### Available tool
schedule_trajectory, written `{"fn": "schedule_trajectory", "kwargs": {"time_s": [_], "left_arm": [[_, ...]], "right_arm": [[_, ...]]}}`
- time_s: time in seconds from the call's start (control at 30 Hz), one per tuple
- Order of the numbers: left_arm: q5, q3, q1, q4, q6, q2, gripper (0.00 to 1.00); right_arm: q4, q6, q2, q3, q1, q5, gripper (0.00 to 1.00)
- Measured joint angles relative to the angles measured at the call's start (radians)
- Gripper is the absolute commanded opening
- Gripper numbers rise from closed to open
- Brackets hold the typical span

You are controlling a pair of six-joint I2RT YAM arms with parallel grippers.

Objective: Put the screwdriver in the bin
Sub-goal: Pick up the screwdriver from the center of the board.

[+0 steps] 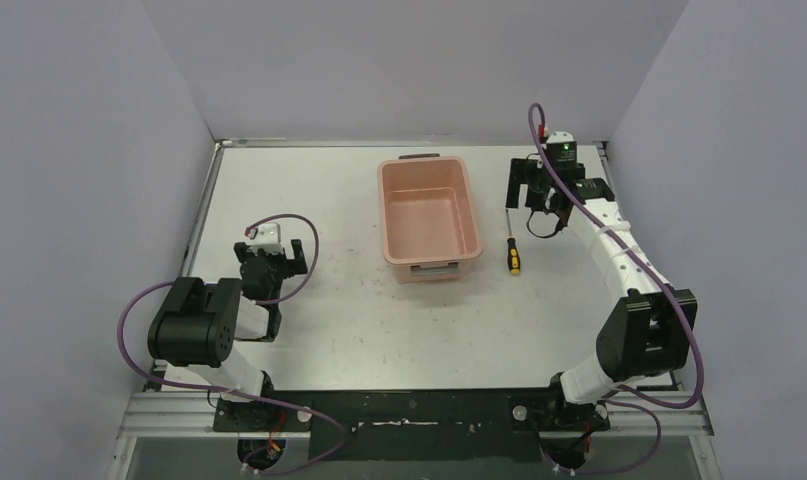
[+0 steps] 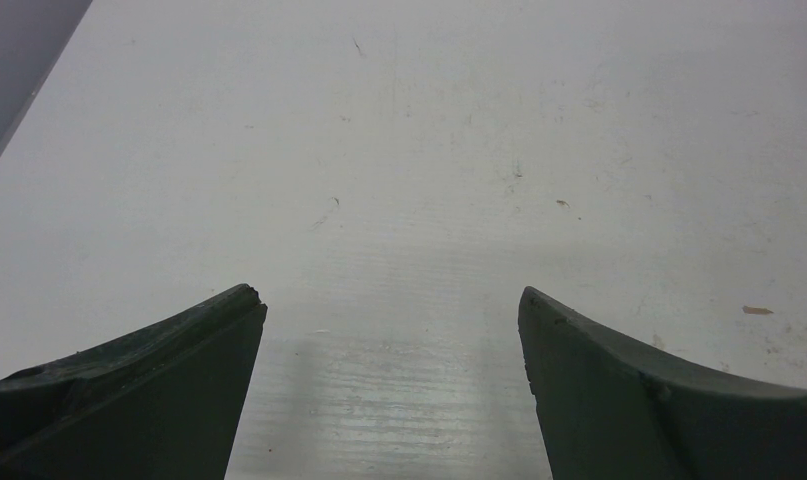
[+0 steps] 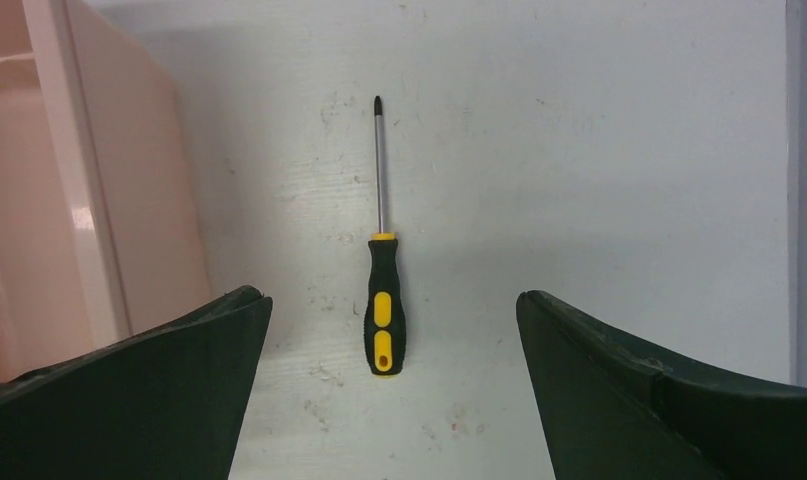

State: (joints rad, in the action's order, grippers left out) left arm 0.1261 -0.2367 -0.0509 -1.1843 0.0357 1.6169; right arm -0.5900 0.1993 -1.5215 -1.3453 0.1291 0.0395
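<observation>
A: Item one, right gripper [image 3: 389,296]?
B: Jaws spread wide, gripping nothing; it hangs above the table [image 3: 599,200]. The screwdriver [image 3: 382,240] lies flat, centred in the gap at the lower middle of the wrist frame, handle toward the bottom edge, tip toward the top. Judged: lined up so the fingers can close across the handle.
A: Item two, bin [image 3: 139,180]?
B: Left edge of the same frame, just beside the screwdriver, not touching. In the top view it sits at centre, open side up, with the screwdriver by its lower right corner. A short carry, likely why this arm takes the job.
A: Item three, left gripper [image 2: 392,295]?
B: Jaws spread, holding nothing, over the table. Middle left of the top view, well apart from both. Judged idle.
A: Markings?
B: None legible. Handle black with yellow insets. No brand or label readable anywhere.
</observation>
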Motion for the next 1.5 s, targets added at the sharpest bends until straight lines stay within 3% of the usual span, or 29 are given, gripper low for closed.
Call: {"fn": "schedule_trajectory", "kwargs": {"time_s": [0.53,0.93,1.33,1.5], "left_arm": [[0.0,0.0,0.0,0.0,0.0,0.0,0.97],[0.0,0.0,0.0,0.0,0.0,0.0,0.97],[0.0,0.0,0.0,0.0,0.0,0.0,0.97],[0.0,0.0,0.0,0.0,0.0,0.0,0.97]], "right_arm": [[-0.061,-0.001,0.0,-0.025,-0.006,-0.079,1.0],[0.051,-0.003,-0.042,0.136,-0.039,-0.171,1.0],[0.12,-0.004,-0.229,0.201,-0.043,-0.185,0.94],[0.135,-0.004,-0.275,0.202,-0.043,-0.174,0.84]]}}
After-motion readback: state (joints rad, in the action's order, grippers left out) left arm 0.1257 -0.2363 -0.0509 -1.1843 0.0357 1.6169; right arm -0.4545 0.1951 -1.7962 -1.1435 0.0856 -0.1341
